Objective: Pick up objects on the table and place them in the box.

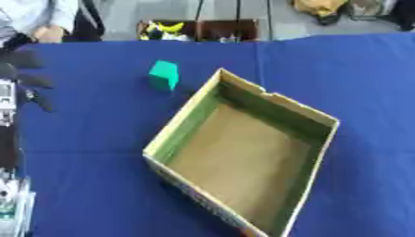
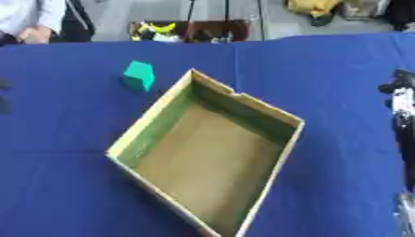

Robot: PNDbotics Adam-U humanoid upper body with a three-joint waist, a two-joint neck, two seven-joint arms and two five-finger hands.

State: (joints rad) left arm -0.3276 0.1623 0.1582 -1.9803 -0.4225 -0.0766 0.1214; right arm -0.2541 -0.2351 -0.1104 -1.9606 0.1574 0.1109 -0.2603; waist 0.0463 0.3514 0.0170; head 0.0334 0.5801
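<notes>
So, left hand point(image 1: 22, 69) at the desk's point(image 1: 97, 152) left edge w/ dark fingers spread, holding nothing. Green block point(image 1: 163, 75) sits just beside the box point(image 1: 247, 155), near its far-left corner. Right hand point(image 2: 399, 88) at right edge, can't tell its fingers.

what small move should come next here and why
Probably bring the left hand across the blue tablecloth toward the small teal block. The open cardboard box looks empty, and the block stands just outside its far left corner, nearer the left hand, whose dark fingers look spread and hold nothing.
</notes>
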